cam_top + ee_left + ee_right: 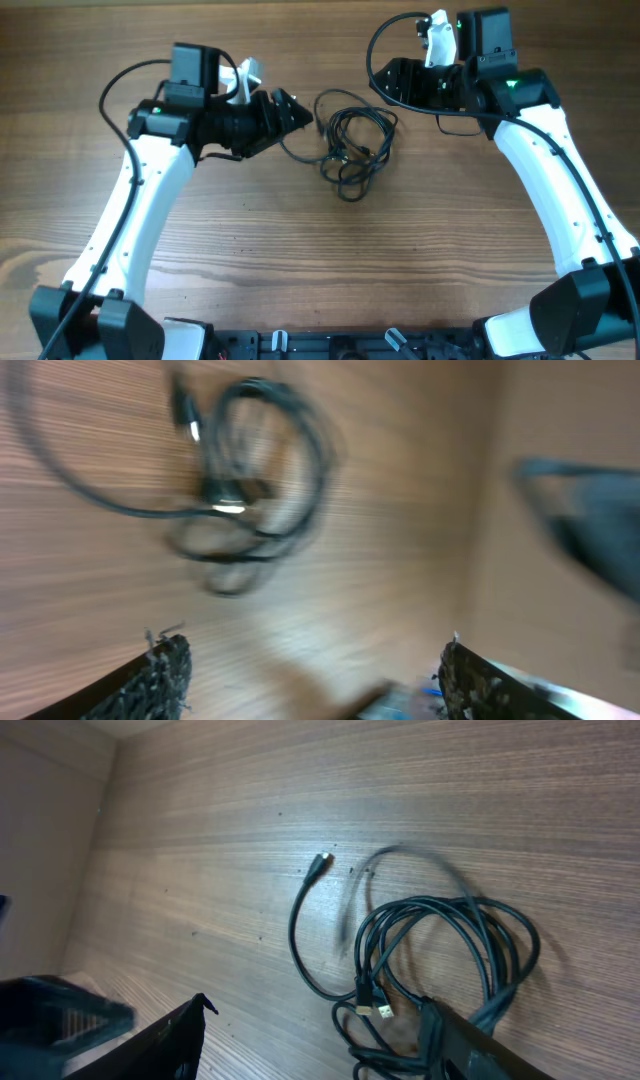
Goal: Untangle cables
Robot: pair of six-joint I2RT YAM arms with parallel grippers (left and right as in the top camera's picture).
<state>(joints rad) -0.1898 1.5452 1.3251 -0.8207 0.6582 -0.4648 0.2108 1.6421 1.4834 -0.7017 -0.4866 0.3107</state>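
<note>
Left gripper (pixel 315 680): fingers spread wide, nothing between them, near the bundle.
Right gripper (pixel 315 1020): fingers apart, empty, just off the bundle's other side.
Cables (pixel 345 152): tangled together in loose loops mid-table (pixel 300 260), between both grippers; one plug end strays toward the left gripper.

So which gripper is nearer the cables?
Left. The left gripper sits just left of the cables, almost touching in the overhead view; the right gripper is up-right, a gap away.

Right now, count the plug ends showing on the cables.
3: the free plug lies apart from the coiled cables, the other two side by side inside their tangle. Others may be hidden.
</note>
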